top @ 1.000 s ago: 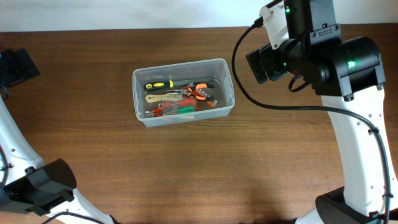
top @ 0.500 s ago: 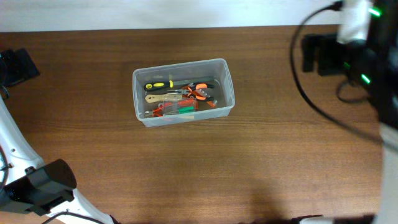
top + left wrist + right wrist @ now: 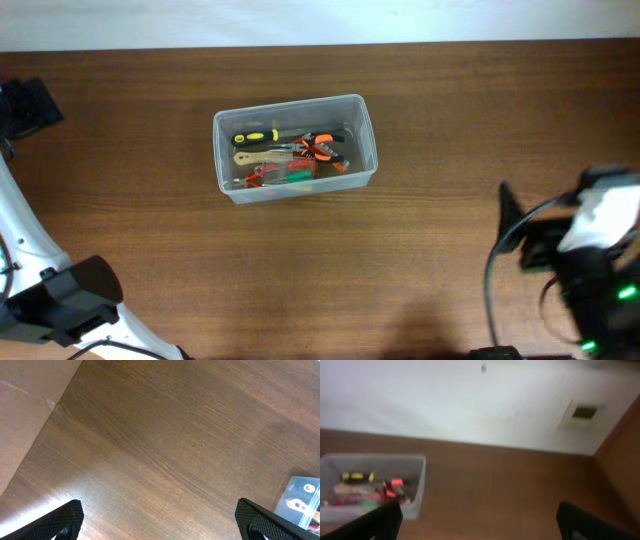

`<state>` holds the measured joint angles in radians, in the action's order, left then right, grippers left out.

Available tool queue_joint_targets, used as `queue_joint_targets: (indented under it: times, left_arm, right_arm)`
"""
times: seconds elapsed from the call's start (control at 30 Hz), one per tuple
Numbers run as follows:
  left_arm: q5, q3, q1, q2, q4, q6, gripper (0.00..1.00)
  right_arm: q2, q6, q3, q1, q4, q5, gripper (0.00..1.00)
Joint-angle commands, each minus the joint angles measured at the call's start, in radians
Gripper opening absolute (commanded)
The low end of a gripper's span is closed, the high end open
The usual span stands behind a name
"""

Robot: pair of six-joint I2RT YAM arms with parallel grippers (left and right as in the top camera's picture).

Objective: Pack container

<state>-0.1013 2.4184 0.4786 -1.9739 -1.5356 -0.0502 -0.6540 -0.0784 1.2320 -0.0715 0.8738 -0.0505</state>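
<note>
A dark wooden table [image 3: 450,120] fills the overhead view, with a white wall [image 3: 470,400] behind its far edge. The right arm [image 3: 590,260], white and black and blurred, sits at the near right corner. The left arm [image 3: 60,300] runs along the left edge, from its base at the near left to a black part at the far left. The container [image 3: 300,190], a clear rectangular bin, stands upright left of centre toward the far side of the table, well apart from both arms. Inside it lies a jumble of hand tools: a yellow-and-black handle [image 3: 255,136], an orange-handled tool [image 3: 322,148], and red and green pieces [image 3: 285,176] beside the near wall. The left pincer [image 3: 160,522] is spread wide over bare wood, with a corner of the bin at the right edge of its view. The right pincer [image 3: 482,522] is likewise spread wide and grips nothing, with the bin at the left of its view.
</note>
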Motion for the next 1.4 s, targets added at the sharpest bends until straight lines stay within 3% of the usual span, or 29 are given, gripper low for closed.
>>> queue_joint_targets:
  times: [0.0,0.27,0.5,1.37]
  left_arm:
    - [0.008,0.002,0.002,0.010,0.001,-0.014,0.99]
    - [0.008,0.002,0.002,0.010,0.001,-0.014,0.99]
    - [0.008,0.002,0.002,0.010,0.001,-0.014,0.99]
    - [0.008,0.002,0.002,0.010,0.001,-0.014,0.99]
  right_arm:
    - [0.200,0.017,-0.314,0.008,-0.099,0.024,0.99]
    - [0.496,0.059,-0.804,0.012,-0.234,0.029,0.99]
    - [0.588,0.170,-0.999,0.074,-0.292,0.052,0.99]
    - [0.651,0.162,-1.083,0.119,-0.317,0.066,0.99]
